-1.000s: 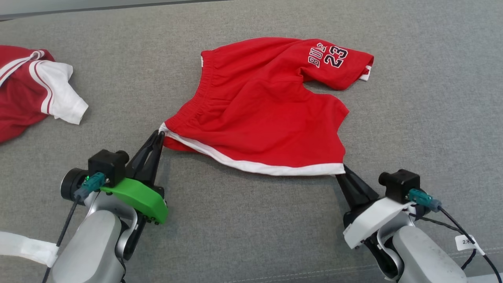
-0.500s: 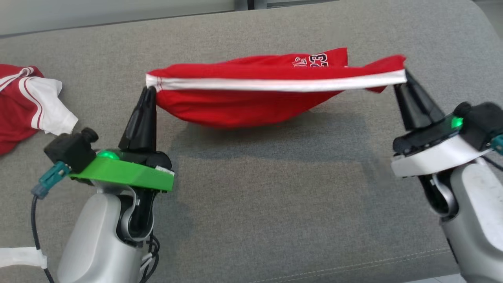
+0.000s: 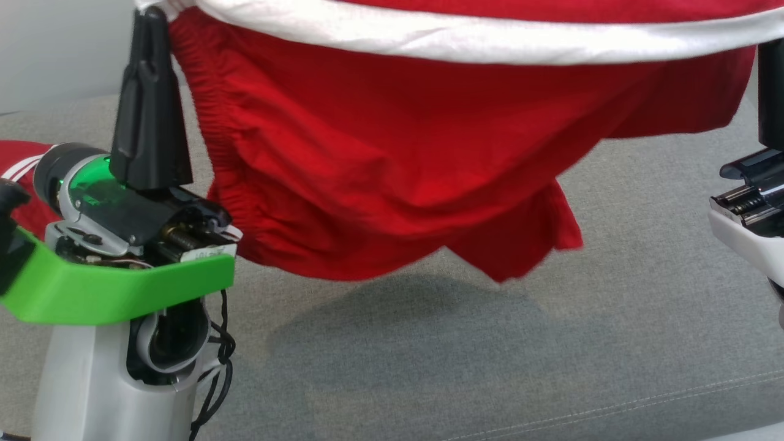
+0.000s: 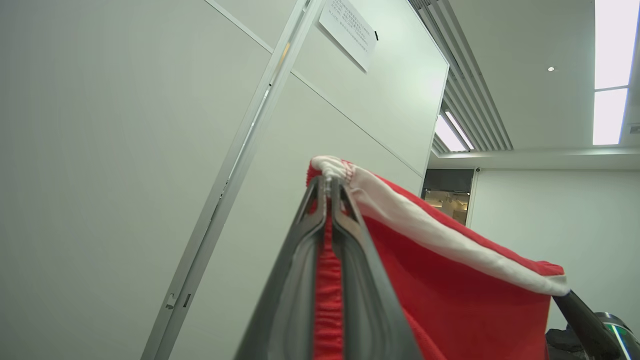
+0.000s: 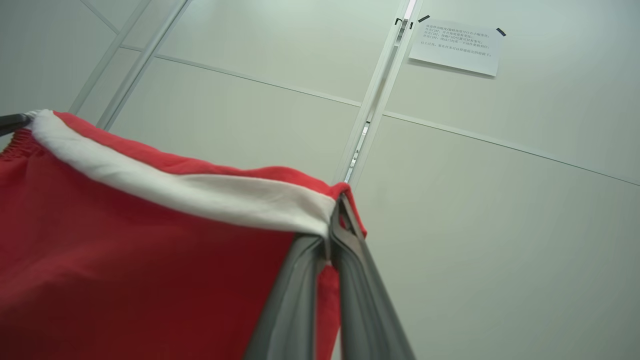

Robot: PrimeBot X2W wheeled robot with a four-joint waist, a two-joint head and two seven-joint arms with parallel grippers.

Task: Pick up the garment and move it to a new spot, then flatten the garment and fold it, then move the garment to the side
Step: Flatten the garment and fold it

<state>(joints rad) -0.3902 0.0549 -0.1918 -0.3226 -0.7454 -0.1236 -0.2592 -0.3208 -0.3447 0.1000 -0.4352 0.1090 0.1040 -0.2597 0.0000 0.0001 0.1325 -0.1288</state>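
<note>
The left end effector (image 3: 149,21), at the upper left of the head view, is clamped shut on one corner of the red shorts (image 3: 392,159), with its fingers pointing straight up. The right end effector (image 5: 336,212) is closed on the opposite corner, at the end of the white stripe (image 3: 465,37). The shorts hang stretched between them across the top of the frame, sagging above the grey fabric surface (image 3: 551,355). Another red and white garment (image 3: 18,160) lies at the far left edge.

Garment (image 3: 392,153) cropped at top (head view), second red garment (image 3: 21,152) mostly behind left gripper (image 3: 146,15), notice (image 5: 454,47) unreadable
</note>
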